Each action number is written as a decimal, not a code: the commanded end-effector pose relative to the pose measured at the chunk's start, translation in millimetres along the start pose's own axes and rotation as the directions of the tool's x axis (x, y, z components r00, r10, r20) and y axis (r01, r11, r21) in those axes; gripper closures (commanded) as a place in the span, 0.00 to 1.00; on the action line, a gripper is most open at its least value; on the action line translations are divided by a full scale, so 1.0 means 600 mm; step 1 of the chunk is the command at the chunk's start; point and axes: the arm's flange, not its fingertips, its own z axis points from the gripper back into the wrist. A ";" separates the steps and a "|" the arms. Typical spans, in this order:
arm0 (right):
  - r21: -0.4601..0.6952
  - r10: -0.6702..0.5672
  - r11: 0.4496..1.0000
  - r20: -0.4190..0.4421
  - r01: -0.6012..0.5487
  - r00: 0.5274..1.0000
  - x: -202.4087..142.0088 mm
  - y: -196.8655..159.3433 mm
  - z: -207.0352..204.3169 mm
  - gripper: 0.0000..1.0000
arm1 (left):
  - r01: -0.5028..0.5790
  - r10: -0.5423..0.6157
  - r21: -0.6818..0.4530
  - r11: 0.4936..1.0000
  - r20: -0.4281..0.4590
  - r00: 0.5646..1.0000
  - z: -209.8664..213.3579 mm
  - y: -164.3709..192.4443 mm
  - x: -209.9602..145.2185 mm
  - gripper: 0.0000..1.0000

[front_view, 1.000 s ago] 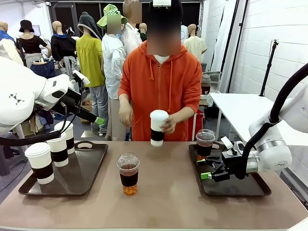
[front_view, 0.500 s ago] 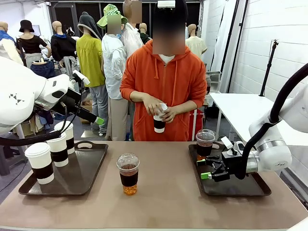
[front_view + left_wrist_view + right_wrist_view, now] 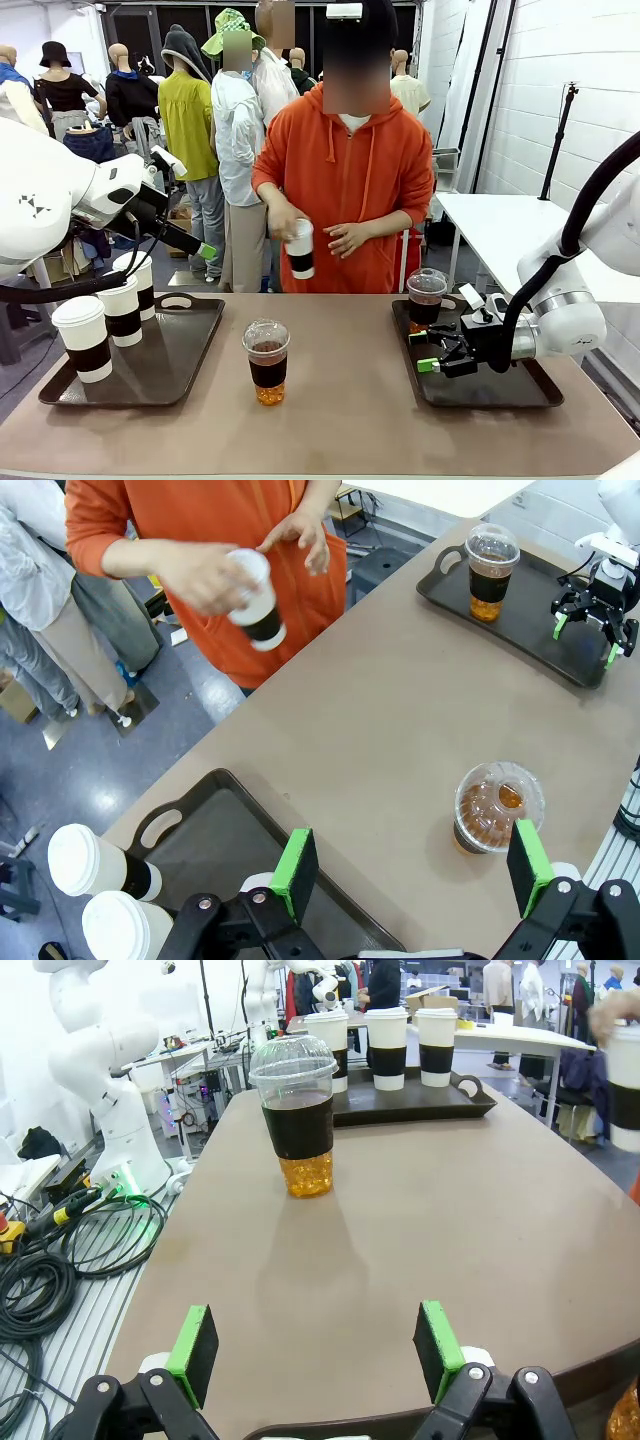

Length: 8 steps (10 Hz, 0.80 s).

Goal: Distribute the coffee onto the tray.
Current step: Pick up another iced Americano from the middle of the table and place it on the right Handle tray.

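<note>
One clear dome-lidded cup (image 3: 266,360) of brown liquid is seen standing on the bare table (image 3: 350,425), between the two trays and on neither. A second clear cup (image 3: 426,297) is stood at a far corner of the right tray (image 3: 505,388), and three white paper cups (image 3: 122,310) with dark sleeves are lined along the outer side of the left tray (image 3: 190,365). A fourth paper cup (image 3: 300,248) is held up in the person's hand (image 3: 281,221), beyond the table's far edge.

The right gripper (image 3: 424,351) is held low over the right tray, jaws spread wide and empty, and is pointed at the middle cup. The left gripper (image 3: 411,863) hangs above the left tray, likewise released, with nothing between its pads.

The middle cup is judged the one to be fetched. It is best taken around the body, beneath the dome lid, with a pad squared to either side. The thin plastic should be squeezed lightly, and the cup kept upright and lifted over the tray's rim rather than dragged against it.

No brand, label or writing can be read on any cup, sleeve or tray.
</note>
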 end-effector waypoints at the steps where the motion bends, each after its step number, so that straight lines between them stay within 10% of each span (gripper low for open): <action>1: 0.000 0.002 1.000 0.000 -0.002 1.000 0.002 0.000 -0.001 0.00 | -0.005 0.005 -0.011 1.000 0.001 1.000 0.000 0.002 -0.002 0.00; 8: 0.000 0.002 1.000 0.000 -0.002 1.000 0.002 0.000 -0.001 0.00 | -0.005 0.005 -0.011 1.000 0.001 1.000 0.000 0.002 -0.002 0.00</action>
